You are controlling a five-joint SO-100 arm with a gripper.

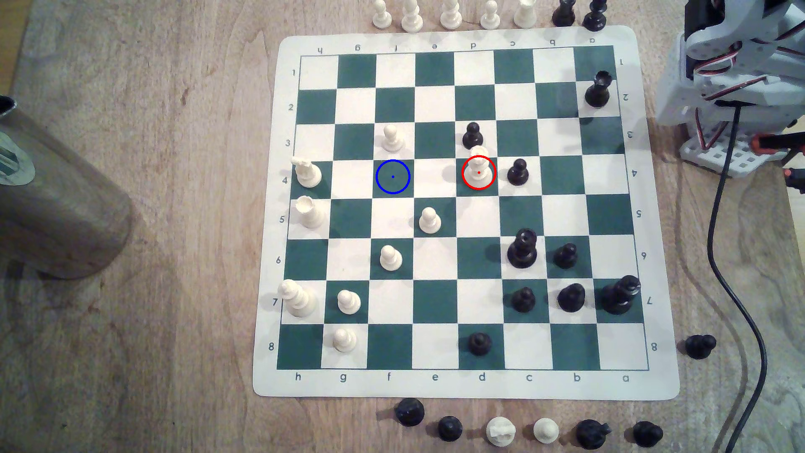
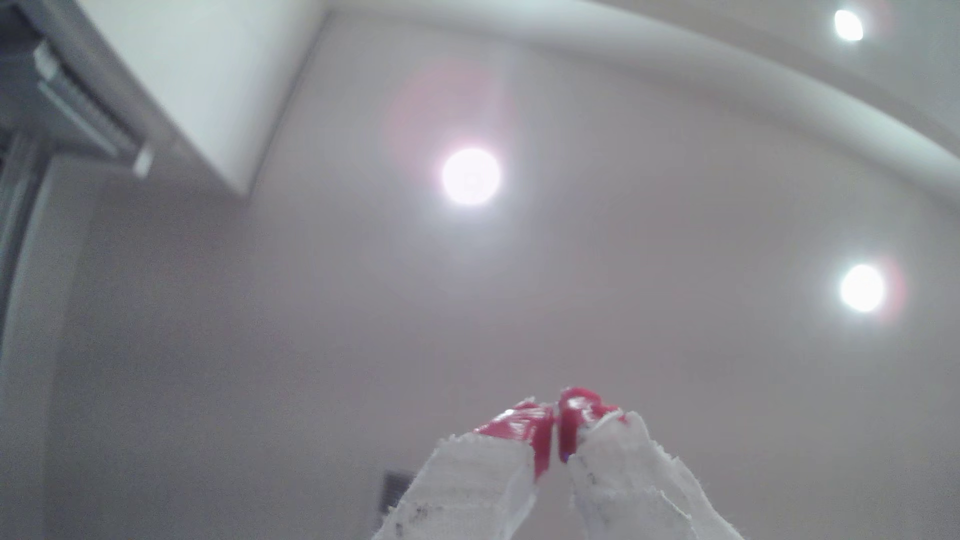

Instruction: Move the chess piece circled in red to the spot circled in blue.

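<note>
The chess piece circled in red (image 1: 478, 169) is a cream-white piece standing upright on a dark green square in row 4 of the green and white board (image 1: 453, 385). Two squares toward the exterior view's left in the same row lies the spot circled in blue (image 1: 393, 176), a bare dark green square. My arm (image 1: 736, 74) is folded up off the board's upper right corner, far from both. In the wrist view my gripper (image 2: 557, 415) points up at the ceiling, its red tips pressed together, white-taped fingers (image 2: 467, 483) holding nothing.
Black pawns (image 1: 472, 135) (image 1: 518, 172) stand right beside the ringed piece. A white pawn (image 1: 392, 138) sits just above the blue ring. Captured pieces line the board's top and bottom edges. A black cable (image 1: 723, 261) runs down the right. A metal cylinder (image 1: 56, 196) lies at left.
</note>
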